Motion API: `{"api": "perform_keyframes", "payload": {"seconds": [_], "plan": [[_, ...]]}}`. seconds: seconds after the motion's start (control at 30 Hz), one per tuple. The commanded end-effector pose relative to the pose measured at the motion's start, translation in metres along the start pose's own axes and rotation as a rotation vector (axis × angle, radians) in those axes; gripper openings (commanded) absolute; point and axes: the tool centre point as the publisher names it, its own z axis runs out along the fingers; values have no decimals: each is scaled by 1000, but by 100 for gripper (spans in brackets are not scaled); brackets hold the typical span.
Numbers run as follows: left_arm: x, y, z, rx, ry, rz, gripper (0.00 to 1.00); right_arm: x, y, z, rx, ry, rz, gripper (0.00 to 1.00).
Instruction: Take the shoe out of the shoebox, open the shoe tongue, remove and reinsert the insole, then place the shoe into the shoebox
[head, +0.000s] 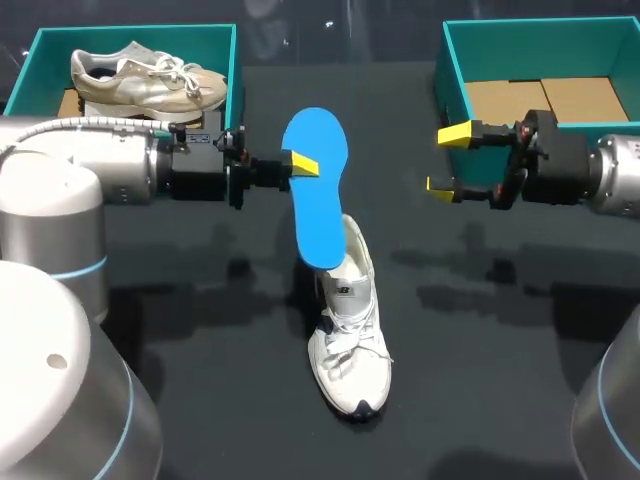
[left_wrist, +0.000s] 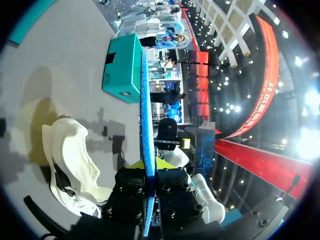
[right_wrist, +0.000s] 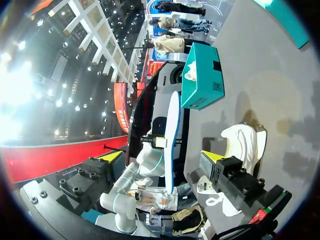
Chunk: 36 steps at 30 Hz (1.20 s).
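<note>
Left gripper (head: 300, 165): pinched on the blue insole (head: 314, 185) across its thickness, about mid-length. The left wrist view shows the foam edge-on, clamped between my fingers.
Insole: held about level, wide end away from me. It is in the air, well above the white shoe (head: 350, 345).
Shoe: on the black table (head: 480, 400) between the two boxes, toe toward me, laced, nothing bracing it.
Right gripper (head: 448, 160): fingers spread, empty, in front of the right shoebox (head: 452, 75), well apart from the shoe.
Boxes: the right shoebox shows a bare cardboard floor. The left shoebox (head: 140, 35) holds another, beige shoe (head: 150, 80).
Step, my read: insole work above the shoe. Whether just taken out or going back in is not clear.
Doing it well: the shoe is light and unbraced, so a push with the insole will likely drag or tip it. Bring the right gripper in to steady the heel first. Feed in along the insole's own line, slowly. Foam pushed from mid-length will likely buckle, so regrip lower if feeding in.
</note>
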Motion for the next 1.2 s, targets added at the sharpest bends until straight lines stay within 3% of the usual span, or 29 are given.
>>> {"api": "perform_keyframes", "payload": {"seconds": [0.03,0.2,0.33,0.73,0.87,1.2], "plan": [[-6,-3,10,4,18,3,0,-1,-1,0,0,-1,1,100],[-7,-7,17,13,29,-9,0,-1,-1,0,0,-1,1,100],[-8,-9,19,9,21,-32,0,6,4,-1,33,-61,-17,100],[-8,-9,19,9,21,-32,0,43,10,7,115,-444,-60,100],[-8,-9,19,9,21,-32,0,56,11,16,146,-603,-50,100],[-8,-9,19,9,21,-32,0,85,11,40,175,-869,-130,100]]}}
